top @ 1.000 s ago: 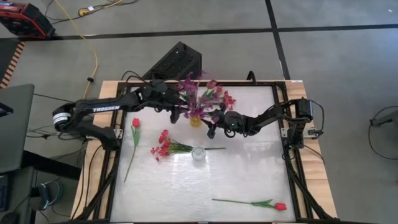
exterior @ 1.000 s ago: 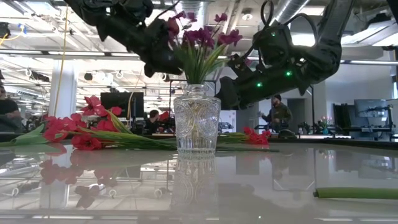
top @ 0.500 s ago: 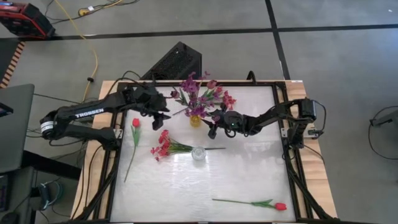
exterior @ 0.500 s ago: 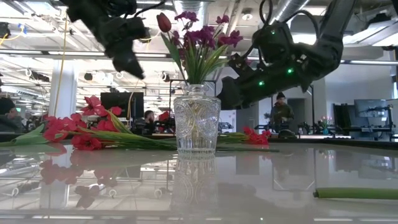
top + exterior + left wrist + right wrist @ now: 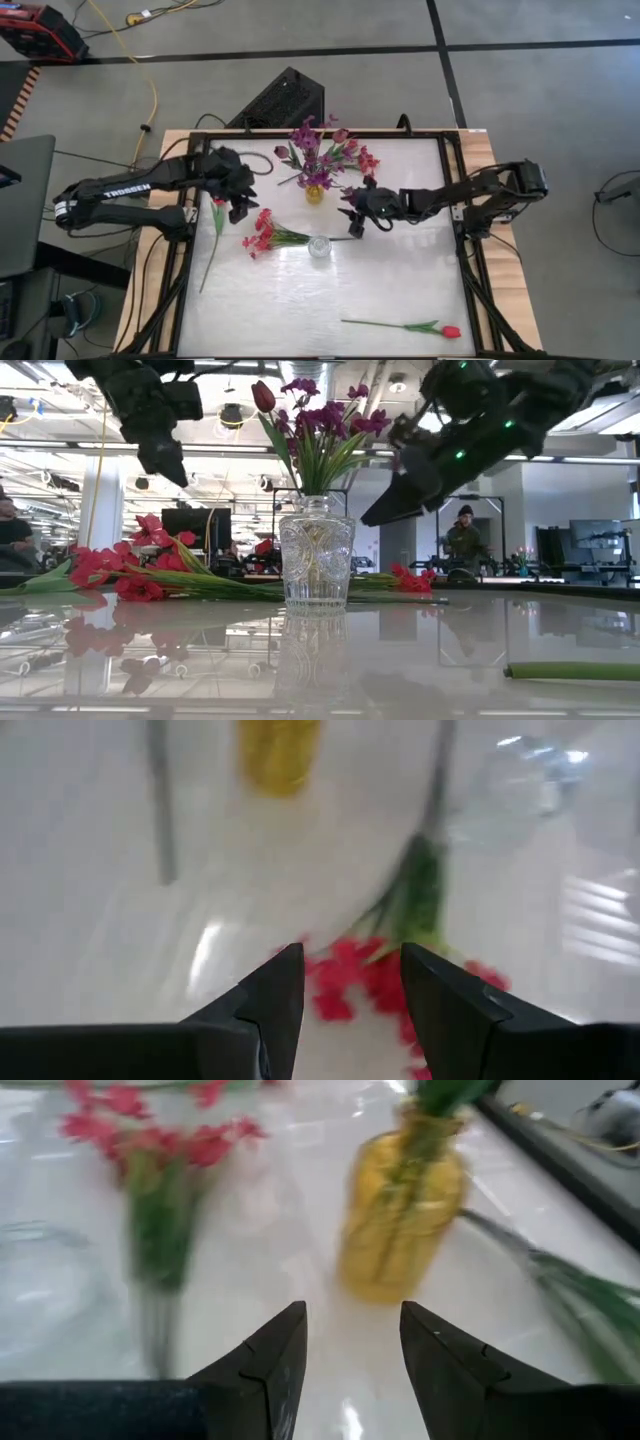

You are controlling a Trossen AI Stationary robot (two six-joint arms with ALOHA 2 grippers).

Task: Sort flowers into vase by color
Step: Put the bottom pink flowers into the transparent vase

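The left hand point(image 5: 238, 203) hung open and empty above the worktop point(image 5: 400, 270), just over the head of a red tulip point(image 5: 217, 205) and near the red-pink spray point(image 5: 268, 234). The right hand point(image 5: 352, 222) was likewise open and held nothing, poised between the yellow vase point(image 5: 315, 193) and the stem tip of that spray.

By my reckoning the sort was about half done. The yellow vase already held purple sprays point(image 5: 305, 140) and a dark tulip, though some red-pink blossoms point(image 5: 365, 160) showed at its far side. The clear glass vase point(image 5: 319, 247) stood empty. Lying flat and yet to be placed were the red-pink spray beside the clear vase, the tulip under the left hand, and another red tulip point(image 5: 450, 331) near the front edge.
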